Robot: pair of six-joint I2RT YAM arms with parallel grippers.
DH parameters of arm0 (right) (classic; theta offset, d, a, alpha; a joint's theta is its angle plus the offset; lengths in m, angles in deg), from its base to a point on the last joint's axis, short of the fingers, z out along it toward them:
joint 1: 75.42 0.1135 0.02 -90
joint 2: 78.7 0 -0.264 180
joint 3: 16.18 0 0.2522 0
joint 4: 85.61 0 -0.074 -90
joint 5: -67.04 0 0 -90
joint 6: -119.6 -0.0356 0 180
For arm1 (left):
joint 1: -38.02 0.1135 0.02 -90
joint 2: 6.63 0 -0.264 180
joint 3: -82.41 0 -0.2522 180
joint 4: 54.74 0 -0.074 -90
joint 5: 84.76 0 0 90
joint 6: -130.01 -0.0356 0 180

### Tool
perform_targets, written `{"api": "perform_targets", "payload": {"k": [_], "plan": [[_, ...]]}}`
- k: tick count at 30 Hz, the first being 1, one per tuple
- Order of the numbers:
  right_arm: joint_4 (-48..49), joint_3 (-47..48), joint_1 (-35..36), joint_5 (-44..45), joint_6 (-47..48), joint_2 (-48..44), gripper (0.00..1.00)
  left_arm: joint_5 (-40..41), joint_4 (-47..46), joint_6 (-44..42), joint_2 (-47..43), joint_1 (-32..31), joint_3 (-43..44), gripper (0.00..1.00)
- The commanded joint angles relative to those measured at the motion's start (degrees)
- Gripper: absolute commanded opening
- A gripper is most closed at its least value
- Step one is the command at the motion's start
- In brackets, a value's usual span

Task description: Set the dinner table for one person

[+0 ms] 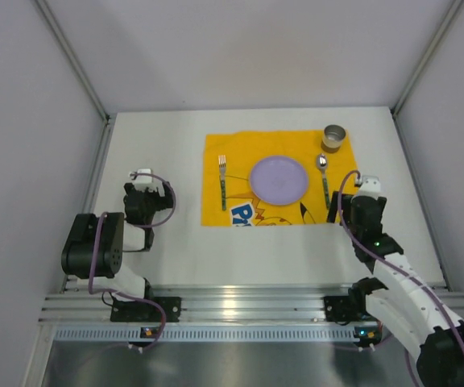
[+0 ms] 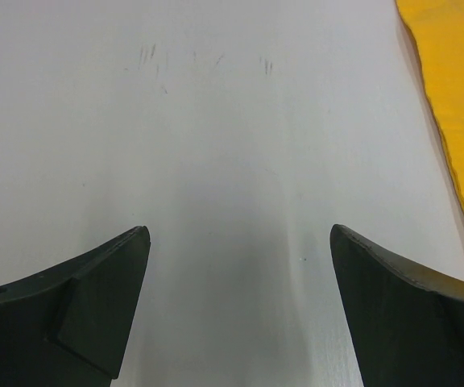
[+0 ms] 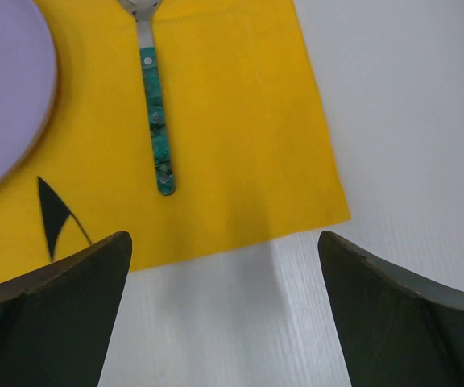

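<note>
- Left hand (image 1: 142, 176) hovers over bare tabletop (image 1: 159, 137), to the left of a yellow cloth (image 1: 216, 149). Its two dark fingers (image 2: 95, 306) are spread wide with nothing between them, and the arm is folded back on itself close to the silver rail (image 1: 240, 310).
- Right hand (image 1: 367, 181) sits at the near right corner of the cloth. Its fingers (image 3: 393, 314) are likewise apart and empty, pointing away from the arm's base toward the spoon (image 3: 156, 121).
- The tabletop lies flat between white walls and looks wider from left to right than it is deep. The rail runs the same way along its near edge.
- A purple plate (image 1: 278, 178) lies in the middle of the cloth, with a fork (image 1: 223, 181) to its left and the spoon to its right. Both handles point toward the near edge, with their long axes running near to far.
- A small round cup (image 1: 334, 137) stands at the cloth's far right corner.
- The right wrist view cuts off the spoon's bowl and most of the plate.
- The plate covers part of the print on the cloth.
- The inside of the cup is too small to make out.
</note>
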State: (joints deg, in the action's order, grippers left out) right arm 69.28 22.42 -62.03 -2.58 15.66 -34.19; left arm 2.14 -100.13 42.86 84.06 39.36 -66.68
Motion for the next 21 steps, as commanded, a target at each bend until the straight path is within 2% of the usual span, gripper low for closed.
{"api": "perform_targets", "payload": {"k": [1,3,4,5,7,11,12,16,17,18,21], "plan": [[27.4,-12.1,-0.3,-0.3,17.2,-3.3,1.0,0.2,-4.6,-0.6,-0.4,-0.2,0.6,0.98],[35.1,-15.3,-2.5,-9.3,20.0,-0.6,1.0,0.1,-4.6,-0.6,-0.3,-0.3,0.7,0.98],[38.8,-17.1,-2.7,-10.1,21.2,0.7,1.0,0.2,-4.6,-0.6,-0.4,-0.2,0.7,0.99],[37.8,-16.8,-2.7,-9.5,22.0,2.8,1.0,0.1,-4.6,-0.6,-0.4,-0.2,0.7,0.99],[47.8,-17.8,-3.4,-10.2,23.3,5.7,1.0,0.2,-4.5,-0.6,-0.4,-0.2,0.7,0.98],[59.1,-14.6,-6.5,-13.6,23.9,19.7,1.0,0.1,-4.5,-0.6,-0.3,-0.2,0.7,0.98],[63.8,-13.6,-7.1,-17.1,23.6,22.0,1.0,0.2,-4.6,-0.6,-0.3,-0.2,0.7,0.99],[73.7,-9.7,-10.0,-21.6,19.7,33.8,1.0,0.2,-4.6,-0.6,-0.4,-0.3,0.7,0.99],[74.7,-9.9,-10.7,-20.7,18.4,36.4,1.0,0.2,-4.6,-0.6,-0.4,-0.3,0.7,0.99],[80.6,-10.7,-11.3,-18.7,17.7,38.0,1.0,0.3,-4.6,-0.6,-0.4,-0.2,0.7,0.98],[81.0,-11.7,-11.5,-21.8,18.6,38.0,1.0,0.2,-4.6,-0.6,-0.4,-0.2,0.6,0.98]]}}
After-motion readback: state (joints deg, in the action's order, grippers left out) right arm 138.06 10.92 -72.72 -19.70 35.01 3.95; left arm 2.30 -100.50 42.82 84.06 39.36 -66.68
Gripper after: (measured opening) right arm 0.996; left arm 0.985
